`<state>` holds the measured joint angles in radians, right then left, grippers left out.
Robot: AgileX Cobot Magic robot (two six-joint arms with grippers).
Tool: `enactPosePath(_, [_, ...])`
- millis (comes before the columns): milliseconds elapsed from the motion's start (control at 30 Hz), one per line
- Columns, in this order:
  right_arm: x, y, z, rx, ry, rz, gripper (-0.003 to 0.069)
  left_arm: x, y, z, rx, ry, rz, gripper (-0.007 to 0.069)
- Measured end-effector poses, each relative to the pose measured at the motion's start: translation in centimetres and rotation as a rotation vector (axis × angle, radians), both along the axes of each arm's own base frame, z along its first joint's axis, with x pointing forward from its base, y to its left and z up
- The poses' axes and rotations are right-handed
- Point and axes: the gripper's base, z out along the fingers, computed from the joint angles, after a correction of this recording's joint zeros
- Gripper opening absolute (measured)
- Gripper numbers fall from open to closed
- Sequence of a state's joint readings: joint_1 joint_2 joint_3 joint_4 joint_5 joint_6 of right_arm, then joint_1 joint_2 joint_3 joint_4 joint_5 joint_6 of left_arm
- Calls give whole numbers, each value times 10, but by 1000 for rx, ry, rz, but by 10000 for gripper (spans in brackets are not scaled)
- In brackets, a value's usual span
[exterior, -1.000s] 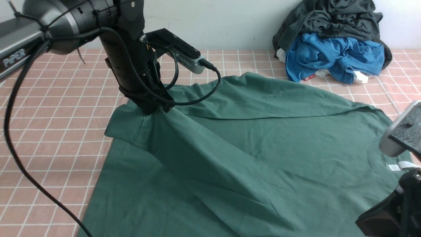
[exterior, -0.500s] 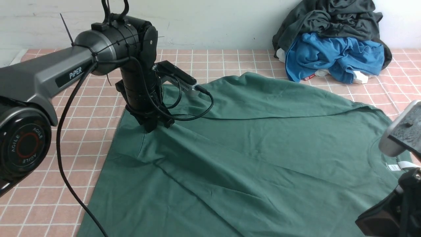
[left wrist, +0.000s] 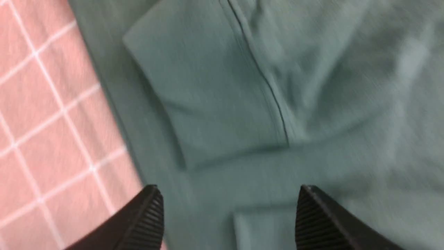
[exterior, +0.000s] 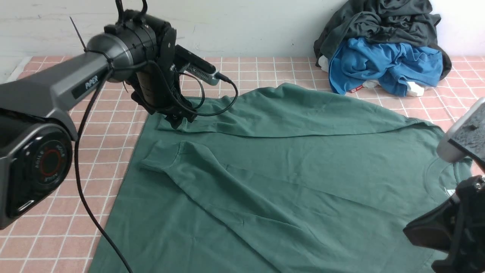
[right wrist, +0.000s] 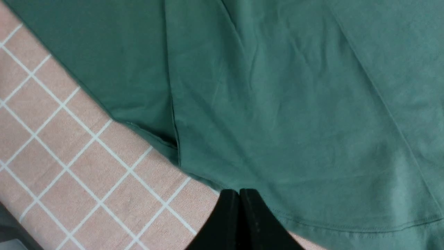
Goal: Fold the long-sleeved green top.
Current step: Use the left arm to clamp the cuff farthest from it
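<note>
Green long-sleeved top (exterior: pixel 341 163), spread flat, sleeves folded inward, apparently lightly creased

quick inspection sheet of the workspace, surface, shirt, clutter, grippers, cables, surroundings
Surface: pink tiled-pattern covering with a pale grid, partly under the shirt
Job's things: green long-sleeved top spread out, both sleeves laid across the body, creased
Clutter: dark grey garment heaped on a blue garment, white cloth showing beneath
Left gripper: open, over the top, holding nothing
Right gripper: shut, nothing seen in it
Cables: black cable hanging from the left arm, in front of the top
Surroundings: pale wall behind
</note>
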<state>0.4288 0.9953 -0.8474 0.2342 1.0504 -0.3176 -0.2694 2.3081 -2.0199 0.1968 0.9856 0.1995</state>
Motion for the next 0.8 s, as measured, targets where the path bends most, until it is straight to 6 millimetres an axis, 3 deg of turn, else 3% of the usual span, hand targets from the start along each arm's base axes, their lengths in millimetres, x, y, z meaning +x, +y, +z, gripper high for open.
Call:
enactPosePath(233, [1, 0, 0, 4, -9, -2, -14, 13, -5, -34, 31, -29, -128, 472])
enactPosePath(567, [1, 0, 1, 6, -13, -3, -14, 18, -7, -40, 27, -54, -160, 466])
enactPosePath(633, [1, 0, 1, 6, -13, -3, -14, 18, -8, -40, 20, -54, -157, 447])
enactPosePath(800, [1, 0, 1, 6, -13, -3, -14, 18, -11, -42, -22, -47, -141, 270])
